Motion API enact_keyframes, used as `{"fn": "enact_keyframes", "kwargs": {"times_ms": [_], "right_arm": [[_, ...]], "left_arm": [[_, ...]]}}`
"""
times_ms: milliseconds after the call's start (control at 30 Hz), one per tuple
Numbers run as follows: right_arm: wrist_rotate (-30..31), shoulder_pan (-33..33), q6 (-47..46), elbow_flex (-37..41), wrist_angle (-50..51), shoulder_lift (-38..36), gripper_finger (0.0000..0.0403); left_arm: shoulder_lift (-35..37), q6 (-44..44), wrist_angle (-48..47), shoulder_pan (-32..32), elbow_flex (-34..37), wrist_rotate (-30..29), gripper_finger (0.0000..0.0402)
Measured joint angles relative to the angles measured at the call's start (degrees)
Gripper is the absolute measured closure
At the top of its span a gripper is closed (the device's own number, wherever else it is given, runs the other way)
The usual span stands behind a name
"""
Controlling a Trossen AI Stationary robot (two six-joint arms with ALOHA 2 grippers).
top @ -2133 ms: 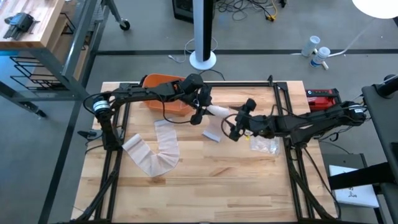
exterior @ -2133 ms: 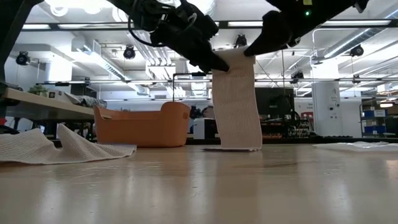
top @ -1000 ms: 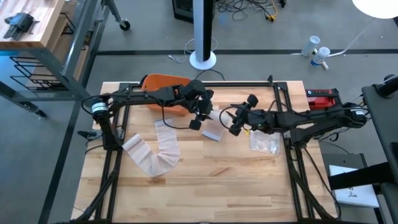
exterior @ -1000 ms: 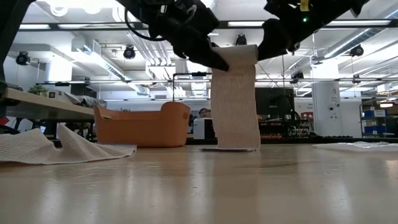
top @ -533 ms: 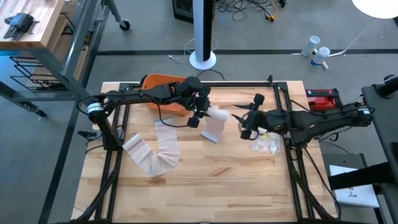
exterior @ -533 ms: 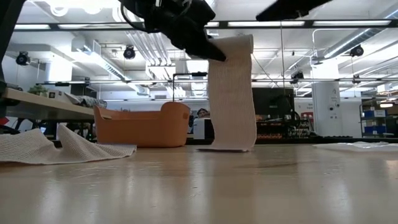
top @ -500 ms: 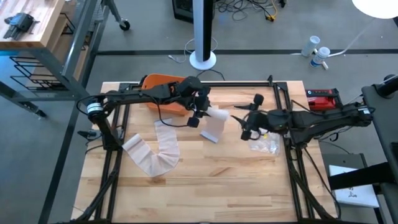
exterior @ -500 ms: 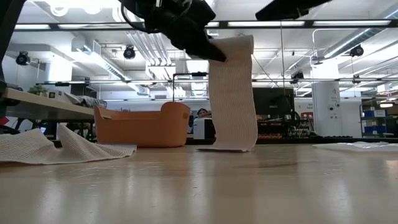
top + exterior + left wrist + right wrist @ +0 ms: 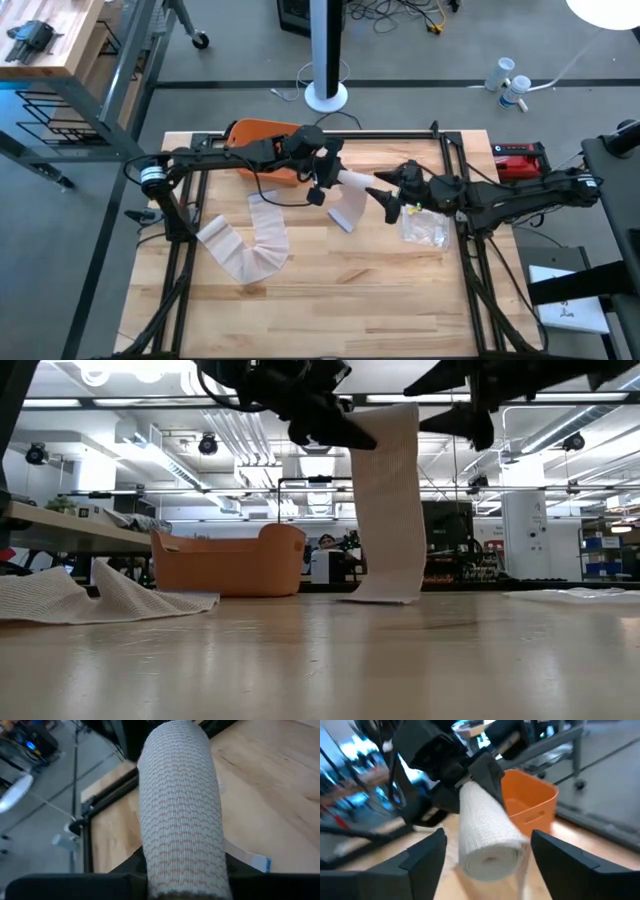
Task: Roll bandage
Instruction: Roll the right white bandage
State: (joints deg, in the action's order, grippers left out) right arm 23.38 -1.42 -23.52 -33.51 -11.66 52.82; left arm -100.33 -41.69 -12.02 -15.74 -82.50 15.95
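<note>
White ribbed bandage roll (image 9: 352, 182) is held above the surface (image 9: 330, 300), just above centre of the high view. Its free tail hangs down as a flat strip, and the lower end rests on the wood at mid-frame in the low view.

Left hand (image 9: 322, 180) is clamped on the near end of the roll. In the left wrist view the roll fills the centre of the frame, seated between that arm's dark fingers (image 9: 75, 887) along the bottom edge.

Right hand (image 9: 388, 203) sits just right of the roll's free end in the high view, jaws spread and holding nothing. In the right wrist view its two fingers (image 9: 427, 857) stand wide apart at lower left and lower right, with the roll's coiled end face between them but clear of both.

Second bandage (image 9: 245, 245), unrolled, lies slack in a bent strip on the surface at left of centre in the high view. In the low view it shows as a crumpled heap at the far left edge.

Orange bin (image 9: 262, 150) stands at the upper left of the surface, behind the left arm.

Clear plastic wrapper (image 9: 424, 231) lies on the surface right of centre, under the right arm.

Red device (image 9: 518, 158) sits at the upper right edge, beyond the frame rail.
</note>
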Motion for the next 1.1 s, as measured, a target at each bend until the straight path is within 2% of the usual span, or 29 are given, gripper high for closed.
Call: {"fn": "enact_keyframes", "kwargs": {"times_ms": [167, 300, 400, 533, 867, 1100], "right_arm": [[-10.0, 6.1, -8.6, 4.7, -9.7, -0.6, 0.0097], [-16.9, 11.4, -14.6, 5.8, -11.1, 0.7, 0.0099], [-19.7, 13.9, -16.5, 5.8, -12.0, 1.9, 0.01], [-23.3, 16.6, -17.9, 5.8, -15.0, 2.6, 0.0094], [-24.0, 18.8, -19.1, 5.8, -15.1, 2.6, 0.0092], [-23.9, 20.2, -13.4, 5.8, -14.4, 2.6, 0.0093]], "left_arm": [[0.0, -2.5, 5.0, 0.1, 2.3, -0.1, 0.0323], [0.0, -4.7, 12.2, -0.2, 5.8, -0.4, 0.0322], [-0.1, -6.5, 19.1, -0.8, 8.7, -0.5, 0.0318], [-0.1, -7.7, 23.5, -2.4, 10.1, -0.5, 0.0317], [-0.7, -11.9, 26.1, -4.4, 10.4, -0.4, 0.0317], [-0.7, -13.3, 26.5, -3.8, 10.4, -0.5, 0.0317]]}}
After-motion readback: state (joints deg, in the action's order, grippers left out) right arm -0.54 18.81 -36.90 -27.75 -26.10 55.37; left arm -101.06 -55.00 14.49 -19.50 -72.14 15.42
